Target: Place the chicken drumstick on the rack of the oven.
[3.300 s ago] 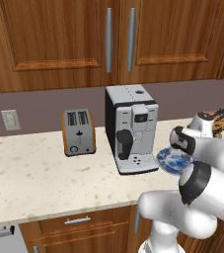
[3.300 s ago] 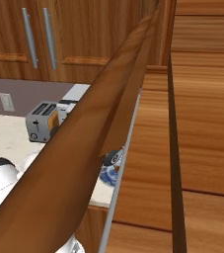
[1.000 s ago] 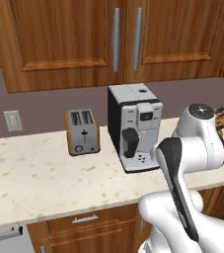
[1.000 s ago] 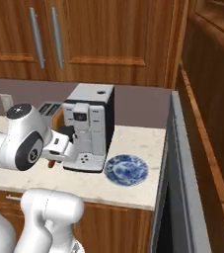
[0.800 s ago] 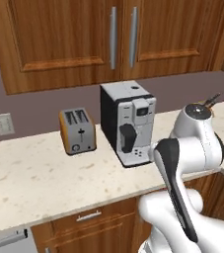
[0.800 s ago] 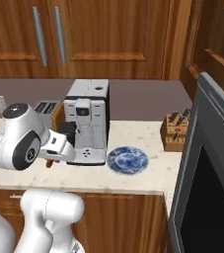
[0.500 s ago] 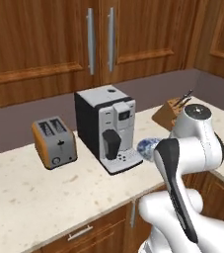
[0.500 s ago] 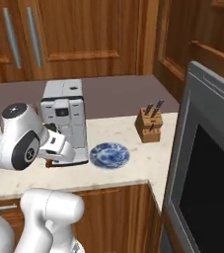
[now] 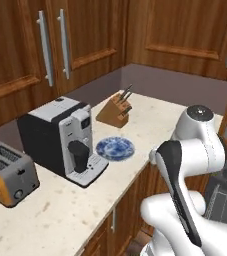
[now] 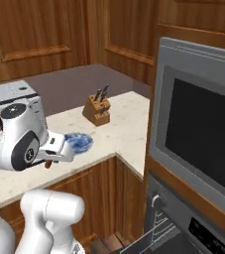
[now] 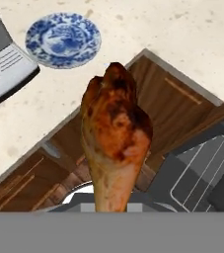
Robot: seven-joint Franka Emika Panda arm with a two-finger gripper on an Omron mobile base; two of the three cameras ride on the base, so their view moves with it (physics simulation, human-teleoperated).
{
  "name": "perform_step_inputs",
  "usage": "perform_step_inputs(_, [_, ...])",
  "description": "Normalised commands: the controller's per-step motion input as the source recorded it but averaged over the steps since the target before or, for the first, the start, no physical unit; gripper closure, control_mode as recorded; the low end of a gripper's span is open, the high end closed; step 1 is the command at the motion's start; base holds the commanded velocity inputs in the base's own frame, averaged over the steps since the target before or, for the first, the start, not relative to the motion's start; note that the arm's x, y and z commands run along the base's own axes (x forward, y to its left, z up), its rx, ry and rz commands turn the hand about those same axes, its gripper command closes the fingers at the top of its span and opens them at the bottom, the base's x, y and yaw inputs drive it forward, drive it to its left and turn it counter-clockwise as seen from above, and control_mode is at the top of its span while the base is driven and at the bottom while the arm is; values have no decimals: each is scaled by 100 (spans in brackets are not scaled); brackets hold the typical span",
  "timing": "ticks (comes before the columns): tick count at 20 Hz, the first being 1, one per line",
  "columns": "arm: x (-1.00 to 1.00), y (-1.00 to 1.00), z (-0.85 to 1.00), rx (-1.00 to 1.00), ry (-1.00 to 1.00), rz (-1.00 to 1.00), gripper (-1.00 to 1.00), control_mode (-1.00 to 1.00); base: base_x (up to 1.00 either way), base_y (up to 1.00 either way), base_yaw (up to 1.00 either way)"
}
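The chicken drumstick, orange-brown with a paler thin end at the bottom, stands upright in the middle of the hand view. My gripper is shut on it, and a small brown piece of the meat pokes out under the white hand. The hand hangs in front of the counter edge, over the wooden cabinet fronts. Down to the right is the oven with a round knob, and its silver wire rack is pulled out low. The rack also shows behind my arm.
A blue patterned plate lies on the speckled counter beside a coffee machine. A knife block stands further back and a toaster at the left. A steel microwave with a large dark window sits above the oven.
The whole picture has swung: the base has turned right, bringing the corner counter, microwave and oven into view. The drumstick stays held in my gripper.
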Motion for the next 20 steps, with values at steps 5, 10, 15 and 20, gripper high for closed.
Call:
perform_step_inputs(5, [0, 0, 0, 0, 0, 0, 100, 100, -26, 5, -80])
perform_step_inputs(10, [0, 0, 0, 0, 0, 0, 100, 100, -23, 0, -78])
perform_step_inputs(15, [0, 0, 0, 0, 0, 0, 100, 100, -16, -4, -73])
perform_step_inputs(20, [0, 0, 0, 0, 0, 0, 100, 100, 2, -7, -53])
